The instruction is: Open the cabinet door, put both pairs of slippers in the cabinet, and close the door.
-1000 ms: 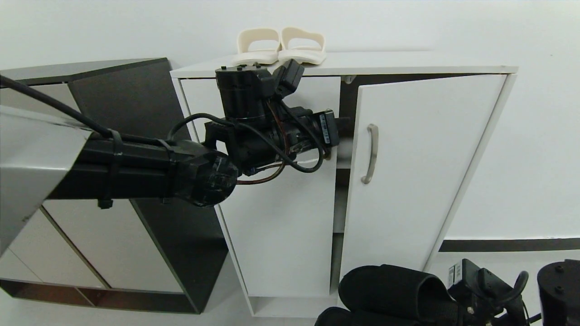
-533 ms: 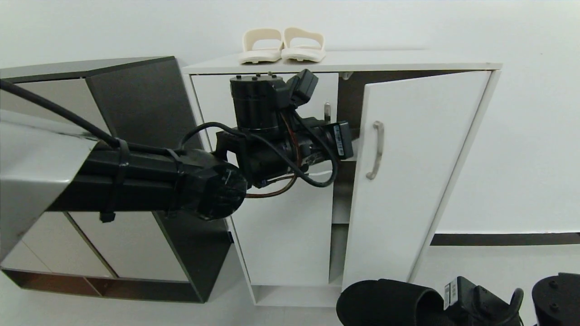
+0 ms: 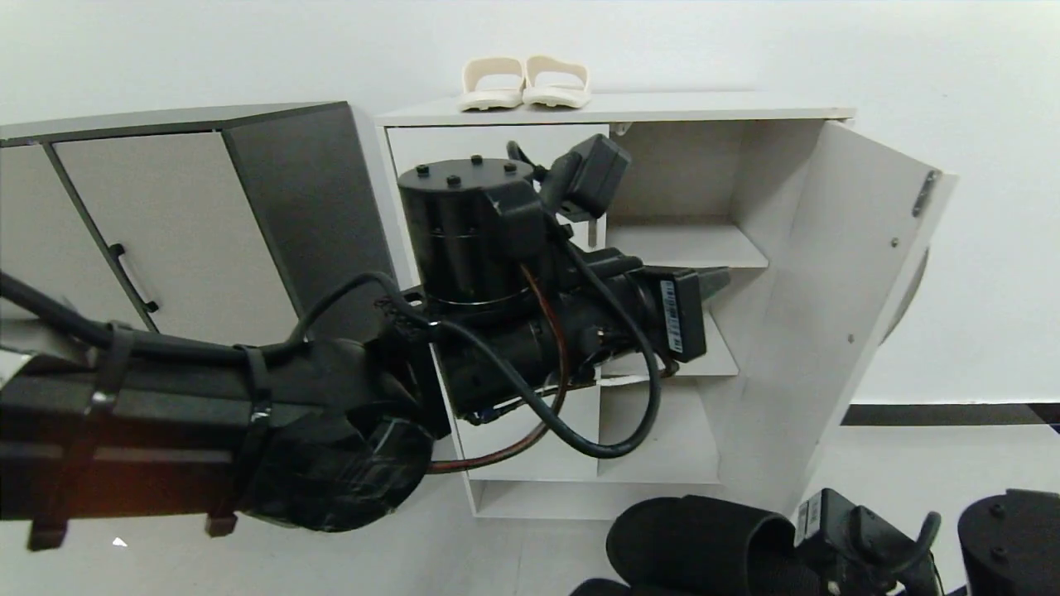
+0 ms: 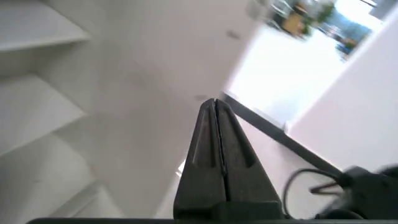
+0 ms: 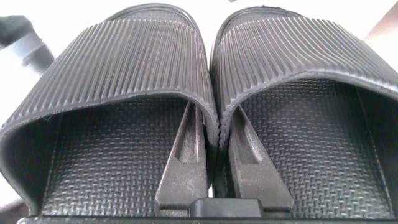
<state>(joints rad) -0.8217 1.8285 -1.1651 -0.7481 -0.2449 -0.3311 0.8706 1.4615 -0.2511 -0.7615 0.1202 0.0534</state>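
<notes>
The pair of black slippers (image 3: 694,545) sits low before the white cabinet (image 3: 704,108), off the floor (image 3: 919,463), carried by the right gripper (image 5: 214,113). The head view gives just their ribbed straps from above. The right wrist view adds the grasp itself: the two slippers lie side by side, soles down, and the two fingers (image 5: 186,155) reach in under the straps, one in each slipper, clenched on the two inner strap walls pressed together between them. The pair of cream slippers (image 3: 525,83) rests on the cabinet's top near its left rear corner, toes to the wall. The right cabinet door (image 3: 828,314) stands wide open, baring two shelves (image 3: 687,244); the left door (image 3: 489,141) is shut. The left gripper (image 3: 719,280) hangs in front of the open compartment, level with the shelves, and the left wrist view shows its jaws clenched flat on each other with nothing held. A dark cabinet (image 3: 315,190) with grey doors stands just beside the white one, on its left
</notes>
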